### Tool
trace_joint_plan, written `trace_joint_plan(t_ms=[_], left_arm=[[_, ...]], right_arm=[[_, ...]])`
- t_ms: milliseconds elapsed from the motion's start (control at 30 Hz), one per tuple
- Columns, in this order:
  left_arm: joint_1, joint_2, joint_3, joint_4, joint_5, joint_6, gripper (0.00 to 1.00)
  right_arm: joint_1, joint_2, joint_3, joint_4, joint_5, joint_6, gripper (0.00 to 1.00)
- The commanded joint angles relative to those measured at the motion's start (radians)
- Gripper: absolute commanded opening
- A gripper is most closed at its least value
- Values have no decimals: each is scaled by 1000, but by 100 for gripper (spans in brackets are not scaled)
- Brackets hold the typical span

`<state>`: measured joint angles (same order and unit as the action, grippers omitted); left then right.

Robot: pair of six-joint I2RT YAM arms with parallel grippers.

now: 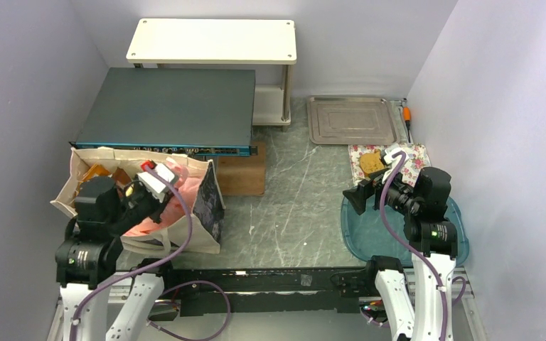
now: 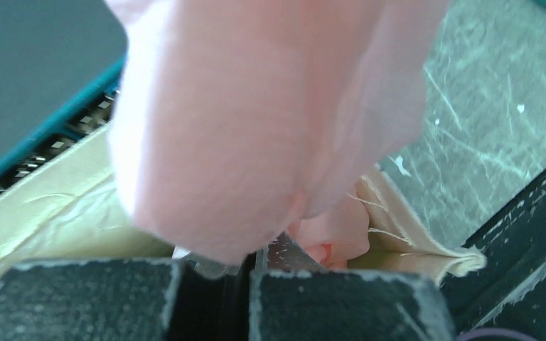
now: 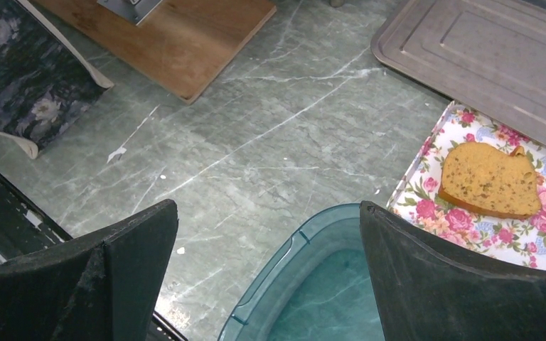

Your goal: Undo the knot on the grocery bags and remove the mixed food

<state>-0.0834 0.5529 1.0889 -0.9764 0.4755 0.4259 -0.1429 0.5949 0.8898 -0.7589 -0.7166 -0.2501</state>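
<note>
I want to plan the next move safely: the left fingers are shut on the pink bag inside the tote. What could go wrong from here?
1. The left fingers pinch the thin pink bag; whether this is the knot is hidden, so a pull may tear or tighten it.
2. The right fingers hang open over the teal tray, far from the tote, so the tote may be dragged along.

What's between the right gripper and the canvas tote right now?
Only bare grey tabletop lies between the open right gripper and the tote, seen in the top view; the wooden board sits farther back.
</note>
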Motion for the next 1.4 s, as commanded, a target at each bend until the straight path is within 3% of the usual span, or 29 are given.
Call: trace_joint_plan(t_ms=[0, 367, 567, 733, 1000, 1100, 1200, 1367], left_arm=[[21, 20, 132, -8, 20, -74, 0], [34, 82, 419, 40, -50, -216, 0], [34, 139, 599, 124, 44, -280, 0], [34, 149, 607, 321, 198, -323, 0], [21, 314, 590, 599, 463, -620, 0], [-74, 403, 632, 607, 427, -631, 0], [-281, 479, 705, 483, 301, -491, 0], [-476, 594, 832, 221, 167, -275, 0]], right_arm=[[-4, 4, 4, 48, -29, 8, 100], [-3, 29, 47, 41, -64, 45, 100], [-3, 74, 67, 58, -95, 69, 100], [-3, 96, 83, 69, -95, 76, 100], [-2, 131, 78, 96, -100, 97, 100], [-2, 140, 72, 100, -97, 98, 100], [-3, 145, 77, 97, -84, 98, 100], [-2, 158, 86, 87, -78, 97, 100]])
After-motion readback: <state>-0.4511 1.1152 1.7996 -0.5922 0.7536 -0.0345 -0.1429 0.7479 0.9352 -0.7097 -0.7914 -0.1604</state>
